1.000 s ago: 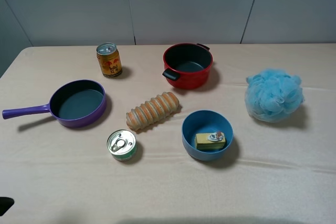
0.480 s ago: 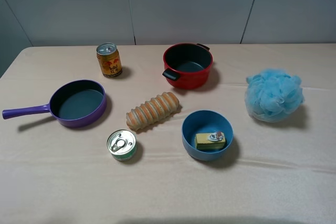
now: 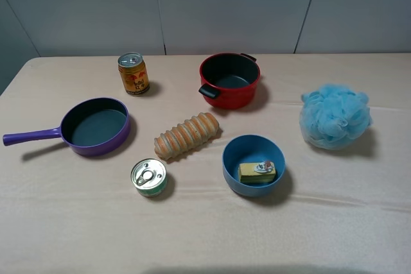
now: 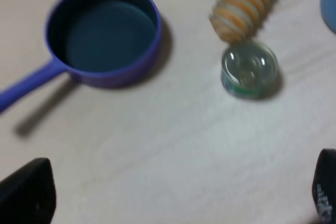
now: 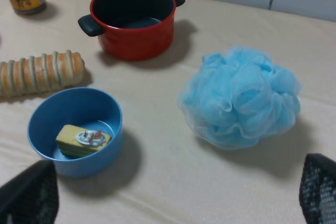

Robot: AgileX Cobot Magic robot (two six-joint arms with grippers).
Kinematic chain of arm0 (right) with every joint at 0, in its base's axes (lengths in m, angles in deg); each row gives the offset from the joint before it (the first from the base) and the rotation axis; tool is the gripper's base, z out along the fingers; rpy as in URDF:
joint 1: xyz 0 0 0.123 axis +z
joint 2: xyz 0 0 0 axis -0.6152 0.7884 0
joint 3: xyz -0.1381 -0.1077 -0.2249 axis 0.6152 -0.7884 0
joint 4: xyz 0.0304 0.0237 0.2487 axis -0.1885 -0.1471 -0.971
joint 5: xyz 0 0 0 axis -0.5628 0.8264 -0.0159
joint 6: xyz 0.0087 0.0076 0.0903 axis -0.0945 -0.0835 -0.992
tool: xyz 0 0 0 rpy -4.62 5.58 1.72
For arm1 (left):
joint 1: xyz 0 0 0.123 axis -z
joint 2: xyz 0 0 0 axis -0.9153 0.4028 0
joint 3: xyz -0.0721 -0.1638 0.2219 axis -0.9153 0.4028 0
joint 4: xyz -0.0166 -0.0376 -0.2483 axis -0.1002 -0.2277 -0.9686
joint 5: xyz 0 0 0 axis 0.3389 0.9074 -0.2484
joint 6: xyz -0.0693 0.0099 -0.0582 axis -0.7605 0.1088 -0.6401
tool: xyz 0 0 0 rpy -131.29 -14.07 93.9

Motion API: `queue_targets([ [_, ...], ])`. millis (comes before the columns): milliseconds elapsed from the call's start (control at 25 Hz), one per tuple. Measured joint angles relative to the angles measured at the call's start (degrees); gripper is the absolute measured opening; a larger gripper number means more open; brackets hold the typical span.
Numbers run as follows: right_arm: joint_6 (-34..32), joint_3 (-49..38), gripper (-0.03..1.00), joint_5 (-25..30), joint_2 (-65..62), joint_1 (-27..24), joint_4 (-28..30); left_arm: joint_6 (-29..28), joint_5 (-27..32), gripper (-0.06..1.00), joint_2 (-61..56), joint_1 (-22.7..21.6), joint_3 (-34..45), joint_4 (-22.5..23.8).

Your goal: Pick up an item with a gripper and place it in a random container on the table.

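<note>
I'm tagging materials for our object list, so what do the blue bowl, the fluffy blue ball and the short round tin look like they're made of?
Blue bowl: probably plastic, matte; even colour, no glare. It holds the yellow cake block.
Fluffy blue ball: gathered nylon-like mesh; ruffled, slightly see-through folds, like a bath pouf.
Short tin: metal; silvery reflective lid with a pull ring, green label on its side.

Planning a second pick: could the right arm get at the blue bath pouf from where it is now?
Probably yes. The blue bath pouf sits alone on the table on the right arm's side, with open cloth around it. The right end effector is open, its fingers spread wide and holding nothing.
</note>
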Motion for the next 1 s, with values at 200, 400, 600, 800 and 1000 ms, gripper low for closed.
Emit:
queue_targets([
  [200, 0.0, 0.0, 0.69, 0.0, 0.0, 0.0, 0.0, 0.1, 0.5, 0.99, -1.9, 0.0, 0.0, 0.1],
  [400, 0.0, 0.0, 0.69, 0.0, 0.0, 0.0, 0.0, 0.1, 0.5, 0.99, -1.9, 0.0, 0.0, 0.1],
  [600, 0.0, 0.0, 0.69, 0.0, 0.0, 0.0, 0.0, 0.1, 0.5, 0.99, -1.9, 0.0, 0.0, 0.1],
  [800, 0.0, 0.0, 0.69, 0.0, 0.0, 0.0, 0.0, 0.1, 0.5, 0.99, -1.9, 0.0, 0.0, 0.1],
  [1000, 0.0, 0.0, 0.69, 0.0, 0.0, 0.0, 0.0, 0.1, 0.5, 0.99, -1.9, 0.0, 0.0, 0.1],
])
